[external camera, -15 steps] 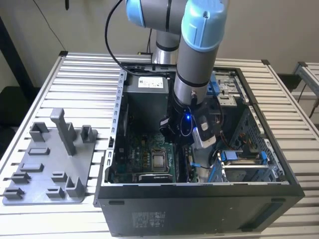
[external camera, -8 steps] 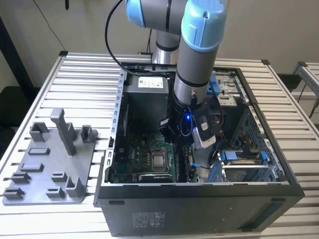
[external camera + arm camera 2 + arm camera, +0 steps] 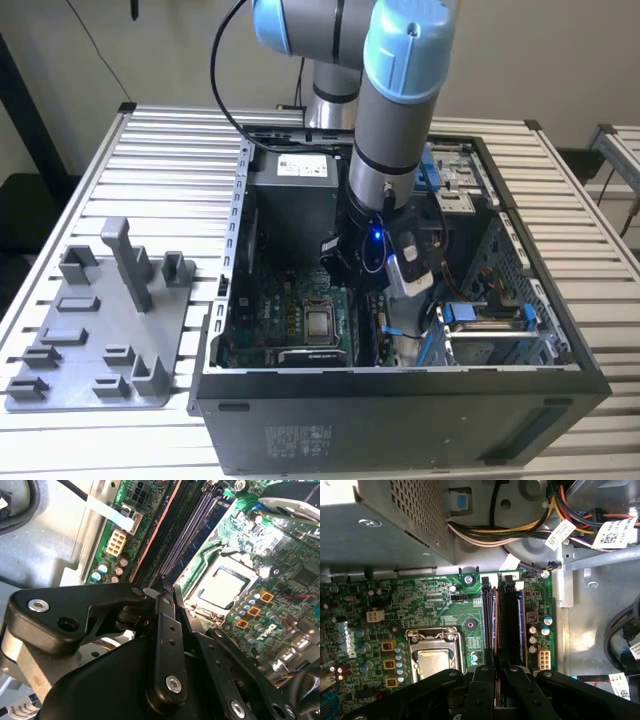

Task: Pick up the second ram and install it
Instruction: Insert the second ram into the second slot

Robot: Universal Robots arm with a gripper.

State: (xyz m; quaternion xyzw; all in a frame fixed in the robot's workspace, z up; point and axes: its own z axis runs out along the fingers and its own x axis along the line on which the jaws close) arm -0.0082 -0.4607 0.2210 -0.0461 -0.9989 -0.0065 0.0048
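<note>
**Open computer on the bench, arm reaching inside.** The largest item before you is the silver slatted metal table (image 3: 180, 160). On it lies the black, open-sided computer case (image 3: 400, 420). The grey robot arm with pale-blue joint caps (image 3: 395, 110) comes down into the case from above. At the exterior view's left, well apart from the case, sits the flat grey plastic tray with upright posts (image 3: 70, 350).

Inside the case, note the green motherboard (image 3: 420, 600). Next to it is the grey metal power-supply box with a perforated side (image 3: 380, 525), and a bundle of yellow, orange and black cables (image 3: 485, 532) runs past that box.

On the board you see the square silver processor socket (image 3: 432, 655). Beside it lie the long black memory slots (image 3: 507, 620), set parallel to one another.

The black gripper (image 3: 167, 585) hangs directly over one end of these slots, very near the board. The second ram (image 3: 200, 537), a narrow dark-blue circuit-board strip, lies along the slots on the socket side. It runs away from just beside the gripper's tip. Whether the pincer is apart, together or clamped on the strip, you cannot tell, nor whether the strip is fully seated.
</note>
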